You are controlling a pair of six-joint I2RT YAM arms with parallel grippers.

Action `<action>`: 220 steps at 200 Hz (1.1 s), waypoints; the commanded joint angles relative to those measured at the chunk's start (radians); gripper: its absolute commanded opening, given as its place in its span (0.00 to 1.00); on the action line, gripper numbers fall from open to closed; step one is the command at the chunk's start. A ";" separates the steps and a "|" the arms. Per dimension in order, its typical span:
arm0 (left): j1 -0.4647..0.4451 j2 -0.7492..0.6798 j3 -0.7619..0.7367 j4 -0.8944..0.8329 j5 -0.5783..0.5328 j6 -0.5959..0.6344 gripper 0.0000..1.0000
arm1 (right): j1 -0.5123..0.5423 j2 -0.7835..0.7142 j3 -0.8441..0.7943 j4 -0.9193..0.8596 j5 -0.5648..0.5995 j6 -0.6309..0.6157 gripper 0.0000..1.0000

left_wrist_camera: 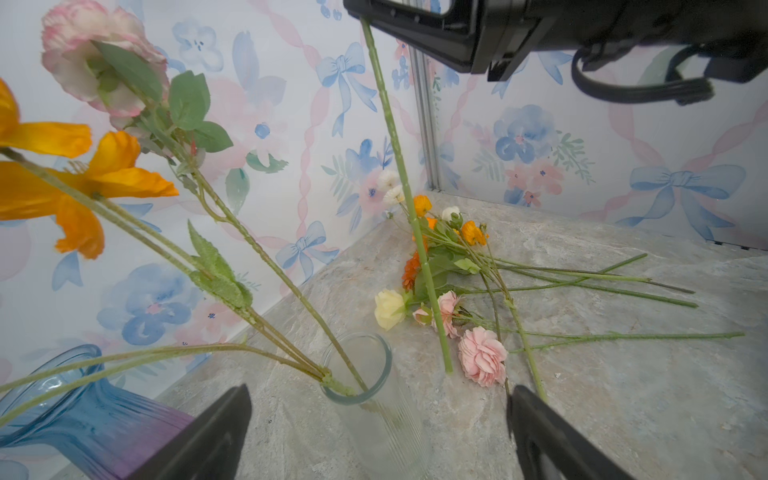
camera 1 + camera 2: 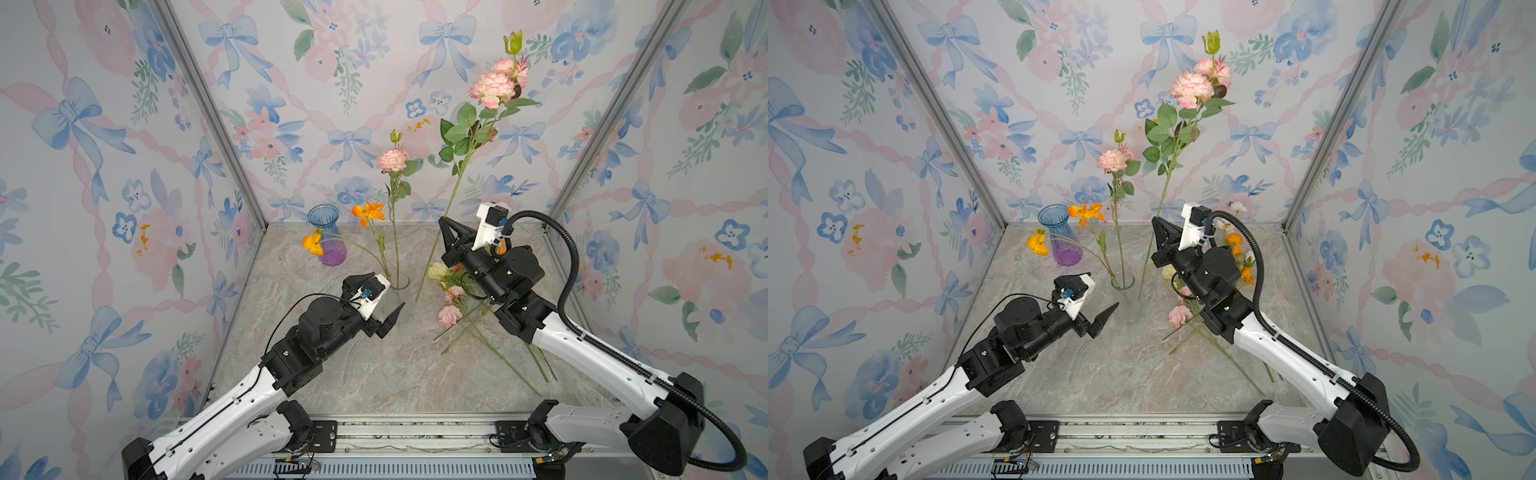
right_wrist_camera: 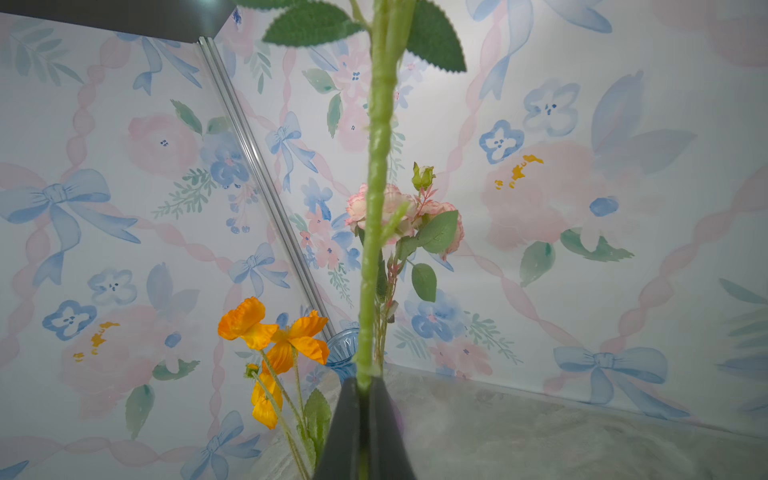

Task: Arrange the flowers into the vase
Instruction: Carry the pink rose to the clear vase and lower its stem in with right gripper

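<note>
The clear ribbed glass vase [image 2: 400,293] [image 2: 1124,301] [image 1: 374,399] stands mid-table. It holds a pink flower [image 2: 392,160] and orange poppies [image 2: 368,212]. My left gripper [image 2: 376,301] [image 1: 376,432] is open, held high near the vase, not touching it. My right gripper [image 2: 444,220] [image 3: 365,386] is shut on the stem of a tall pink flower [image 2: 494,85] [image 2: 1192,87]. That stem's lower end [image 1: 446,365] hangs just outside the vase rim, on its right. More flowers [image 2: 451,316] [image 1: 482,361] lie in a loose pile under the right arm.
A blue-and-purple glass vase [image 2: 326,237] [image 1: 95,419] stands at the back left, with an orange poppy [image 2: 313,243] drooping in front of it. Wallpapered walls and aluminium posts [image 2: 216,120] enclose the marble table [image 2: 374,374]. Long stems [image 2: 507,365] spread from the pile towards the front right.
</note>
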State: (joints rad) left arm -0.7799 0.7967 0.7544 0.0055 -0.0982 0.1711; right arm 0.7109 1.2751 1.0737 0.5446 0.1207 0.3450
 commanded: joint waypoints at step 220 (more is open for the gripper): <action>0.042 -0.021 -0.018 0.047 0.012 -0.026 0.98 | 0.128 0.260 -0.026 0.443 0.231 -0.160 0.00</action>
State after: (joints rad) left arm -0.7452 0.7795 0.7494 0.0292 -0.1040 0.1551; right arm 0.8261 1.5143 1.0798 0.9138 0.3157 0.1856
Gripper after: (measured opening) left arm 0.979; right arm 0.049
